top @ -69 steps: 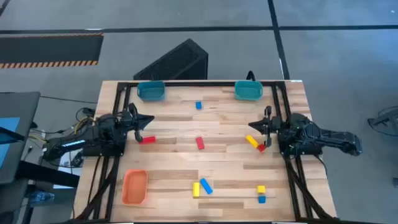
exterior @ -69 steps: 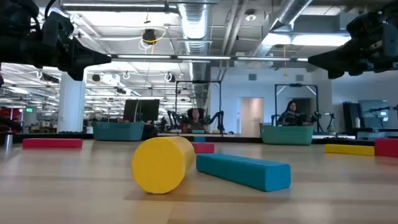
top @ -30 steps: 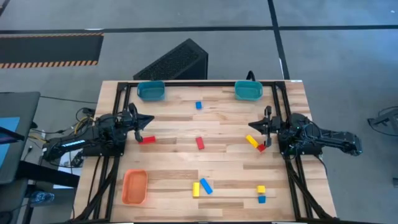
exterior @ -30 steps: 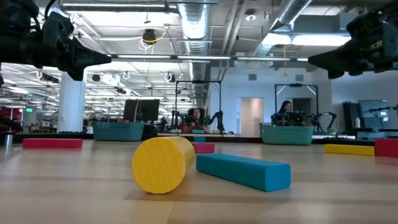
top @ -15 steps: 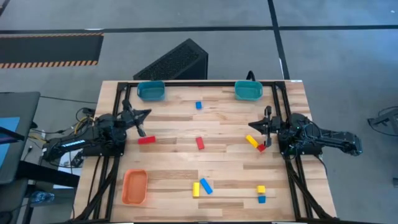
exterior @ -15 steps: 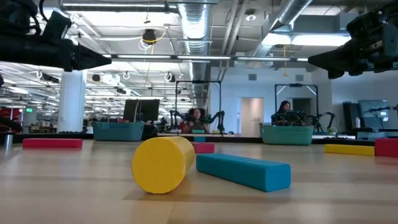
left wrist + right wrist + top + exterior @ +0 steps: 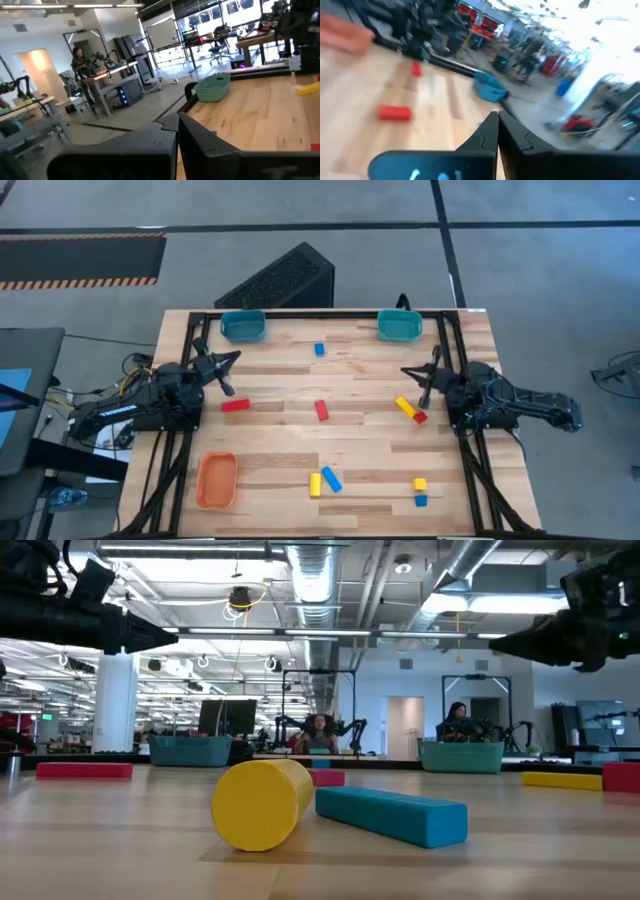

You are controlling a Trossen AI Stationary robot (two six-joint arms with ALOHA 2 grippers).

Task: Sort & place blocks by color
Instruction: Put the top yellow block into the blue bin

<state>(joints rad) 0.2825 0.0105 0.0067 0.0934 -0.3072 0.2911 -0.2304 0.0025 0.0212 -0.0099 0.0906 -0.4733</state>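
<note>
High view showed my left pincer (image 7: pixel 228 359) and right pincer (image 7: pixel 408 370) both fully closed and empty above the worktop (image 7: pixel 360 435), blocks (image 7: pixel 322 410) scattered between them.

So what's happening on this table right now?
Nothing is being held yet. Both arms hang above the table with fingers shut: the left gripper near a red bar, the right gripper near a yellow bar. Red, yellow and blue blocks lie scattered; the teal trays and orange tray hold none.
</note>
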